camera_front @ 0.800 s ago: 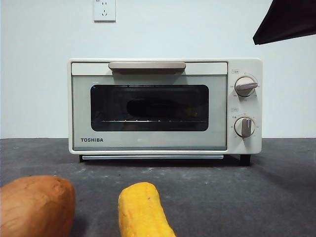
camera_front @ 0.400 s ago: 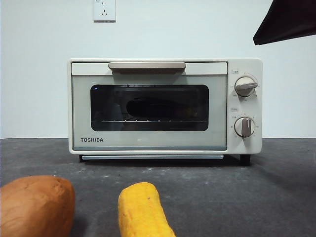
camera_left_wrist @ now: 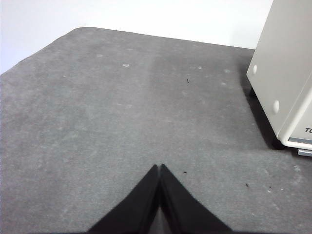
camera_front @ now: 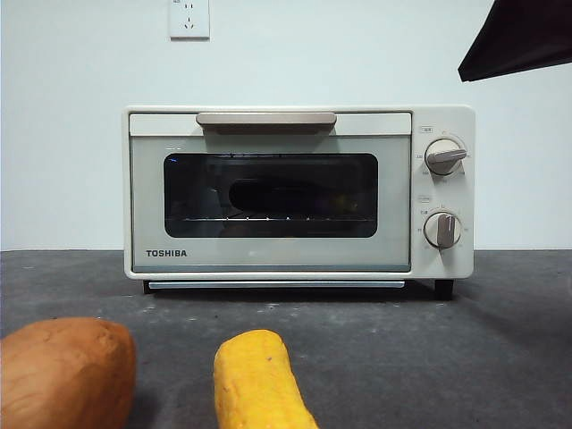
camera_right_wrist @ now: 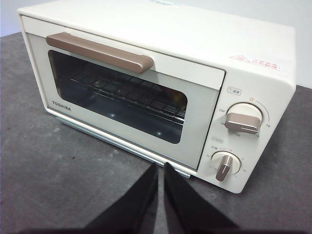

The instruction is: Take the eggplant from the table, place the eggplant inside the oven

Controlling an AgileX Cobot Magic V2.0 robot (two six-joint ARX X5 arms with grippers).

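Note:
The cream-white oven point(camera_front: 299, 192) stands at the back of the dark grey table point(camera_front: 429, 349) with its glass door closed. Through the glass a long dark shape lies on the wire rack; it looks like the eggplant point(camera_front: 286, 195). In the right wrist view the oven point(camera_right_wrist: 161, 83) sits just beyond my right gripper point(camera_right_wrist: 161, 168), which is shut and empty above the table in front of the door. Only the rack and a yellowish-green end of something show through the glass there. My left gripper point(camera_left_wrist: 160, 167) is shut and empty over bare table, left of the oven's side point(camera_left_wrist: 285, 73).
An orange-brown sweet potato point(camera_front: 64, 371) and a yellow corn-like cylinder point(camera_front: 257, 380) lie at the table's near edge. A black arm tip point(camera_front: 518, 36) shows at the top right corner. A wall socket point(camera_front: 189, 18) sits above the oven.

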